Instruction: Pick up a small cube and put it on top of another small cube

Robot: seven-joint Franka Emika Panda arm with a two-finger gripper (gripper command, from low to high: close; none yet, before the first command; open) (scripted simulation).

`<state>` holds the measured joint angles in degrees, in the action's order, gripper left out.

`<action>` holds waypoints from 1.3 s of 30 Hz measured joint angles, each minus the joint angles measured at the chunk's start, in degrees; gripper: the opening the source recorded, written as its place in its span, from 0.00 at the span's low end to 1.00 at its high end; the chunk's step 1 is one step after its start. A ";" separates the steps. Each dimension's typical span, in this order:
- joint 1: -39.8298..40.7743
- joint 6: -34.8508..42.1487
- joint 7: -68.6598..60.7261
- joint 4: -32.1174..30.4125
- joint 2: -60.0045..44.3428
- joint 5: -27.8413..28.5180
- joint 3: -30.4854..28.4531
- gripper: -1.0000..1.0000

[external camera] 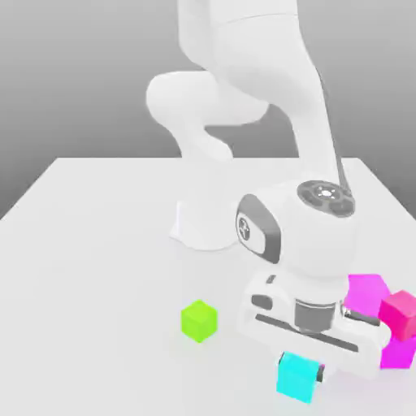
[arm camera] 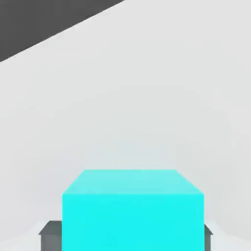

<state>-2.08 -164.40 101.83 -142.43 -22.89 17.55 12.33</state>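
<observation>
In the exterior view, the white arm reaches down to the white counter [external camera: 89,268], and its big hand body hides much of what is below it. The pincer [external camera: 302,375] is low, close to the counter, and the cyan cube [external camera: 296,376] sits between its fingers. One dark fingertip [external camera: 321,374] shows just at the cube's side toward the exterior view's right; a sliver of the other shows at the cube's upper left side. The lower edge of the cube is close to the frame border, so it is hard to see if it rests on the counter or is already a little above it. The lime-green cube [external camera: 199,320] lies free on the counter, apart from the pincer, toward the exterior view's left. On the exterior view's right, a magenta block [external camera: 367,294] and a pink-red cube [external camera: 400,314] stand near each other, partly covered by the hand and partly cut by the frame edge.

In the hand view, the cyan cube [arm camera: 132,211] is very near the camera and its lower part is cut off. A dark grey pad [arm camera: 50,235] touches one side of it, and a small piece of the other pad [arm camera: 208,235] shows at the opposite side. So the pincer is narrow, closed on the cyan cube. Behind the cube is the pale counter [arm camera: 147,88], and a dark area lies past its far edge.
</observation>
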 joint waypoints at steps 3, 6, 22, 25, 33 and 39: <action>0.47 0.85 -0.70 -0.26 1.11 -0.98 0.66 0.00; 2.73 5.19 -3.99 -1.54 6.84 -5.35 3.84 0.00; 11.93 10.57 -20.49 -25.71 37.16 -22.84 -2.32 0.00; 13.27 6.95 -20.12 -26.84 34.83 -21.85 -2.59 0.00; 15.08 -5.02 -16.52 -26.56 22.53 -16.54 -2.65 1.00; 15.42 -4.87 -16.57 -26.56 22.63 -16.60 -2.39 1.00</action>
<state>13.34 -169.26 85.26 -168.98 -0.26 0.96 9.94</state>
